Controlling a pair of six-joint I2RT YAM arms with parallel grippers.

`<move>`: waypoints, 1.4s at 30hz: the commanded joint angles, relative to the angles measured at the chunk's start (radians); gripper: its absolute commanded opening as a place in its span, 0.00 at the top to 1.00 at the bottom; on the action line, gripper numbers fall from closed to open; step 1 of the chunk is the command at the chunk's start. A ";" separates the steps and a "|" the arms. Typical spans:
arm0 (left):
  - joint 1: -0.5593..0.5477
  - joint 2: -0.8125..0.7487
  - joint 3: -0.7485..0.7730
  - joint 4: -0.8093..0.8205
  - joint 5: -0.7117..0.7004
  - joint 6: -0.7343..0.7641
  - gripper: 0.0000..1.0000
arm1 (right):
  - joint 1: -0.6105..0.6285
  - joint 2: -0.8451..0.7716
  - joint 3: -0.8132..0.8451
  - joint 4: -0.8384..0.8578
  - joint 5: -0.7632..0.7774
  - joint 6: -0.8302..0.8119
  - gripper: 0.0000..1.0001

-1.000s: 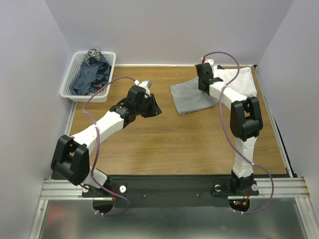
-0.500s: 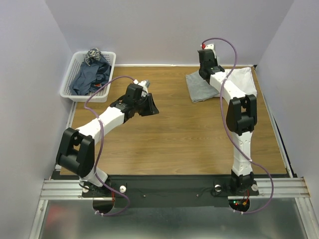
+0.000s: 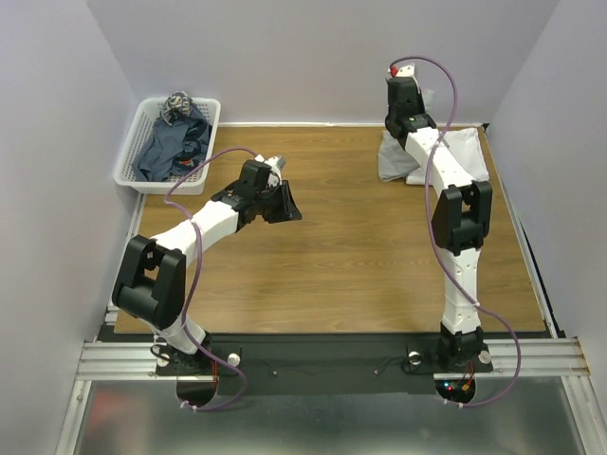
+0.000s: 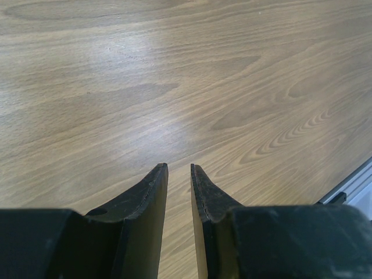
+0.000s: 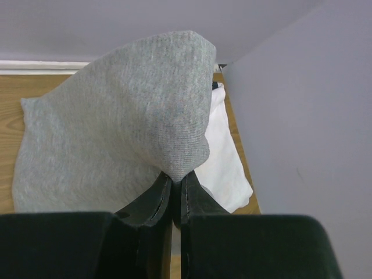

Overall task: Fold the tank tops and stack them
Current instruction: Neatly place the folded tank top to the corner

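My right gripper (image 3: 403, 121) is raised at the back right, near the wall, and is shut on a fold of the light heather-grey tank top (image 3: 391, 157). The top hangs from it down to the table. In the right wrist view the jaws (image 5: 176, 177) pinch the grey tank top (image 5: 116, 128), and the white tank top (image 5: 224, 157) lies flat behind it. That white tank top (image 3: 465, 156) rests at the table's back right corner. Dark blue-grey tank tops (image 3: 171, 142) are heaped in the basket. My left gripper (image 3: 285, 204) (image 4: 179, 167) hovers open over bare wood, holding nothing.
The white lattice basket (image 3: 211, 152) stands at the back left corner. Grey walls close in the table at the back and on both sides. The metal rail (image 4: 349, 192) of the table's edge shows in the left wrist view.
My right gripper has lifted the grey tank top and carried it back and to the right, bunching it beside the white one. The left arm has shifted only slightly.
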 commanded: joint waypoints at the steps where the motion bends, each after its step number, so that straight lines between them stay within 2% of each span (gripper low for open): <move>1: 0.008 -0.009 0.051 0.023 0.030 0.023 0.66 | -0.013 -0.007 0.062 0.033 0.036 -0.039 0.99; 12: 0.015 0.006 0.052 0.023 0.047 0.026 0.66 | -0.070 -0.030 0.035 0.033 -0.004 -0.024 1.00; 24: 0.021 0.022 0.049 0.023 0.053 0.030 0.66 | -0.188 -0.050 -0.039 0.022 -0.134 0.085 1.00; 42: 0.022 0.040 0.046 0.025 0.063 0.027 0.66 | -0.312 -0.038 -0.108 0.002 -0.223 0.183 1.00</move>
